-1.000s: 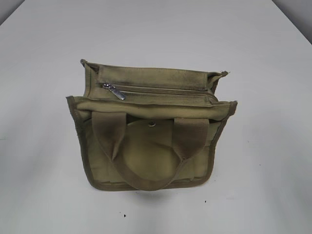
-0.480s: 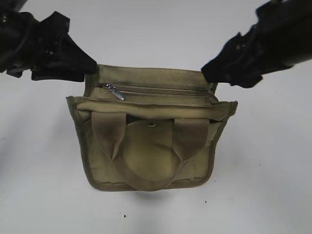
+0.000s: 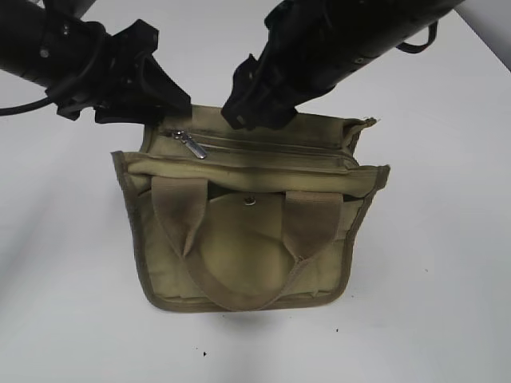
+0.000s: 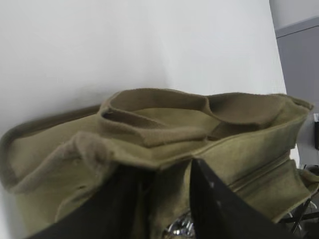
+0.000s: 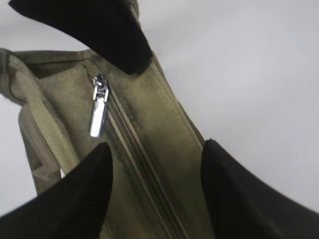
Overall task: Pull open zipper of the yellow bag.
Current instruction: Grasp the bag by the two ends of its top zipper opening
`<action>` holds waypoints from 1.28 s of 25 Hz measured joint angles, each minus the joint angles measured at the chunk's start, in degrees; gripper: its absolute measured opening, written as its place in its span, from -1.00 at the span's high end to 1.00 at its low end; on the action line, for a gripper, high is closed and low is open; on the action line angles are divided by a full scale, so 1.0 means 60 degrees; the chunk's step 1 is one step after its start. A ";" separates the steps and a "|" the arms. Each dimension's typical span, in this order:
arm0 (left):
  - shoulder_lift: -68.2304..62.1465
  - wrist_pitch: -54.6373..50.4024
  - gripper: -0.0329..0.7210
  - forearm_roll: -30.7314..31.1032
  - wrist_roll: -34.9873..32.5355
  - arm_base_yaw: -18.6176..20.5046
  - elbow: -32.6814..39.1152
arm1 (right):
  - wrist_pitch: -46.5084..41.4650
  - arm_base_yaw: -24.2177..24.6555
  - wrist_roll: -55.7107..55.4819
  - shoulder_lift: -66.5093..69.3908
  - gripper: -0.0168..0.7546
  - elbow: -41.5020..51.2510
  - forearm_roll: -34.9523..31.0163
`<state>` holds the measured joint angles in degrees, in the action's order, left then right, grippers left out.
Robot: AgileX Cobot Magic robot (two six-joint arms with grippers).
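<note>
The yellow bag (image 3: 239, 255) stands on the white table, its zipper (image 3: 271, 150) shut along the top. The silver pull tab (image 3: 192, 145) lies at the zipper's left end. My left gripper (image 3: 166, 110) is at the bag's top left corner, open, with the end fabric between its fingers (image 4: 164, 167); the pull tab (image 4: 179, 230) glints just below. My right gripper (image 3: 255, 118) hovers open over the back top edge. In the right wrist view its fingers (image 5: 157, 144) straddle the zipper (image 5: 144, 169), and the pull tab (image 5: 98, 107) lies ahead of them.
The bag's webbing handle droops over its front, and a round snap stud (image 3: 250, 202) sits between its ends. The white table (image 3: 431, 263) surrounds the bag. In the right wrist view a black finger of the left gripper (image 5: 99, 27) sits just beyond the pull tab.
Earlier no arm showed. Both arms came in from the upper corners. The left gripper reached the bag's left corner, and the right one swung left over the top.
</note>
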<state>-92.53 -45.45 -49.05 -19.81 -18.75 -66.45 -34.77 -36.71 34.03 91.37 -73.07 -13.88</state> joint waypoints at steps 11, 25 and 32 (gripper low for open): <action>-0.0096 0.0070 0.83 0.0068 0.0000 -0.0222 -0.0309 | 0.0325 -0.0493 0.0077 0.1038 -0.20 -0.0499 -0.0004; -0.0096 -0.0219 0.83 -0.0181 0.0000 -0.0222 -0.0319 | 0.0393 -0.0671 0.0077 0.1228 -0.20 -0.0580 -0.0137; -0.0096 -0.0239 0.83 -0.0226 0.0000 -0.0222 -0.0319 | 0.0401 -0.0678 0.0077 0.1489 -0.20 -0.0595 0.0317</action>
<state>-93.11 -46.89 -50.40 -19.81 -20.08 -68.36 -32.37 -40.78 34.49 100.31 -76.64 -11.98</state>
